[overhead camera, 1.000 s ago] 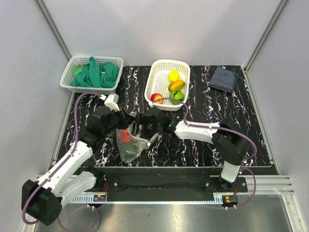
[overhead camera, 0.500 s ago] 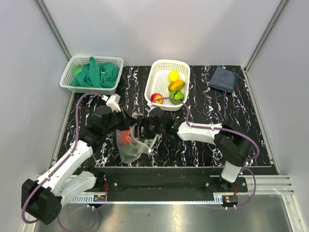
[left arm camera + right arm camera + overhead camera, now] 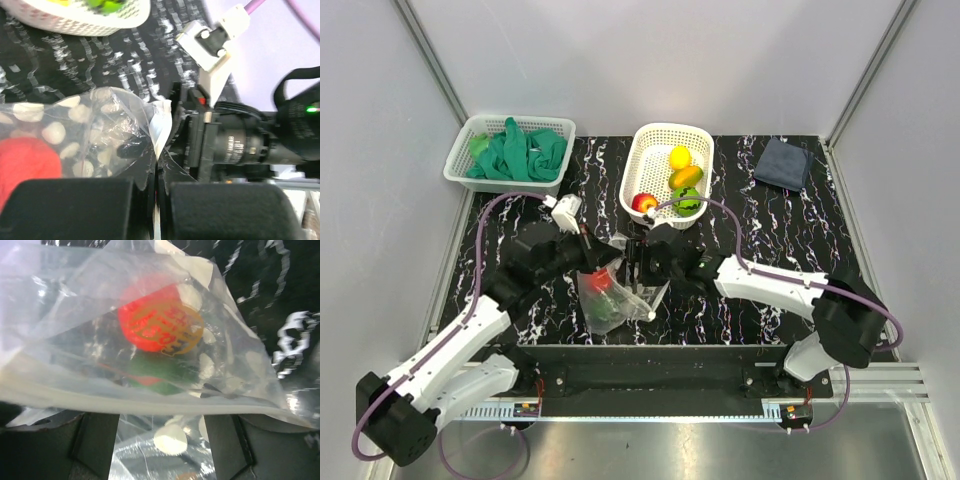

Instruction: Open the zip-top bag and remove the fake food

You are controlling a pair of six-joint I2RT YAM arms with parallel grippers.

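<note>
The clear zip-top bag [image 3: 612, 300] hangs between my two grippers over the near middle of the table. It holds a red piece of fake food [image 3: 603, 282] above a green one [image 3: 607, 313]. My left gripper [image 3: 597, 262] is shut on the bag's upper edge; in the left wrist view a whitish strip of bag [image 3: 161, 131] runs into the closed jaws of this gripper [image 3: 158, 200]. My right gripper [image 3: 638, 270] is open. In the right wrist view the zip strip [image 3: 150, 402] crosses in front of its spread fingers [image 3: 97, 440], with the red food [image 3: 157, 327] and the green food [image 3: 160, 372] behind it.
A white basket [image 3: 645, 140] at the back centre holds yellow, orange, green and red fake food. A second white basket [image 3: 470, 135] at back left holds a green cloth [image 3: 520, 152]. A dark grey cloth [image 3: 783, 162] lies at back right.
Both grippers and the bag have shifted to the right and slightly nearer. The right arm's elbow has swung out to the right. The left gripper keeps its hold on the bag.
</note>
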